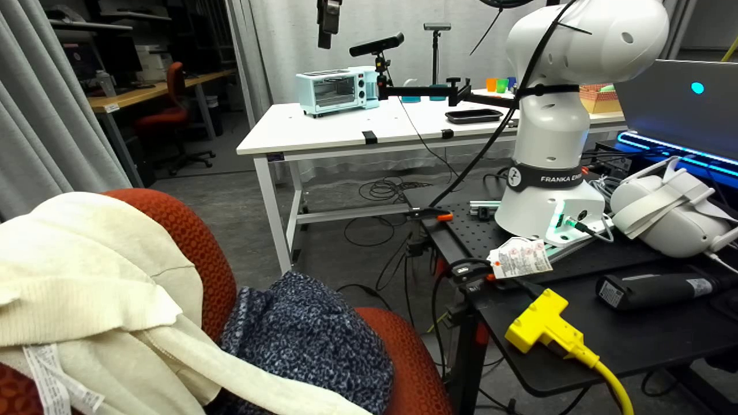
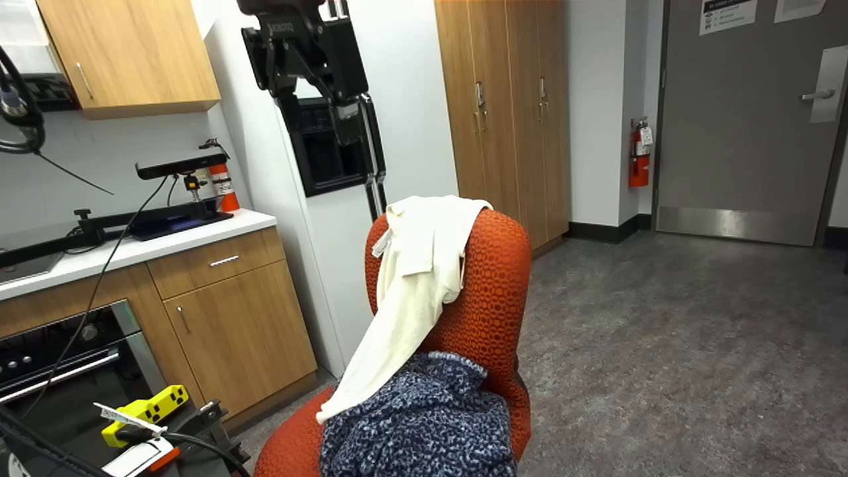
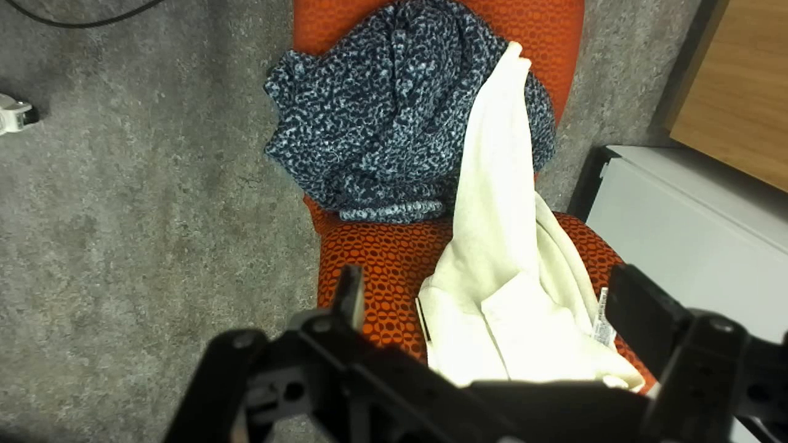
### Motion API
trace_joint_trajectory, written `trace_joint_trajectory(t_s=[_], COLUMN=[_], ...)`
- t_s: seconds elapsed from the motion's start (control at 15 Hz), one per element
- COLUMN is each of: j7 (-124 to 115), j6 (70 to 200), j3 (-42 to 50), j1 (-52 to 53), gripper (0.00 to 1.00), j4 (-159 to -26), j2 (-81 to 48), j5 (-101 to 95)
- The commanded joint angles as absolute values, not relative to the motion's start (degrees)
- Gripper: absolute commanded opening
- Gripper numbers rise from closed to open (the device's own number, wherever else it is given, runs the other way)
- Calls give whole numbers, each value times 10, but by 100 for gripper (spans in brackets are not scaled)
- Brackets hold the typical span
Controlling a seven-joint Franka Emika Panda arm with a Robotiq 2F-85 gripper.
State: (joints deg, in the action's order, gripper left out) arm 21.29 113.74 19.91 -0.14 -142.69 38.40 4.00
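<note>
Pointing down, gripper (image 3: 490,292) above cream garment (image 2: 416,281)

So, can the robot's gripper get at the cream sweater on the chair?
Probably yes: the gripper hangs open above the chair, and nothing visible blocks the way to the sweater.

– Any glare?
– The wrist view bleaches the cream garment (image 3: 514,264) at four o'clock and blurs the gripper (image 3: 492,295) from four to seven.
– And dimness?
– Around the wooden desk (image 1: 158,90) at ten, in an exterior view; a blue light strip (image 1: 680,154) glows toward three.
</note>
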Motion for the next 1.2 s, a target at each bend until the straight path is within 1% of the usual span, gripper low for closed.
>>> trace_joint_trajectory(t_s=[0.0, 0.53, 1.13], j7=[221, 221, 230], j6=[1135, 1135, 1121], j3=[187, 187, 162], j1=[-17, -17, -35], gripper=[100, 100, 100], j4=[-1425, -1425, -1416], j2=[380, 380, 369], j5=[50, 50, -24])
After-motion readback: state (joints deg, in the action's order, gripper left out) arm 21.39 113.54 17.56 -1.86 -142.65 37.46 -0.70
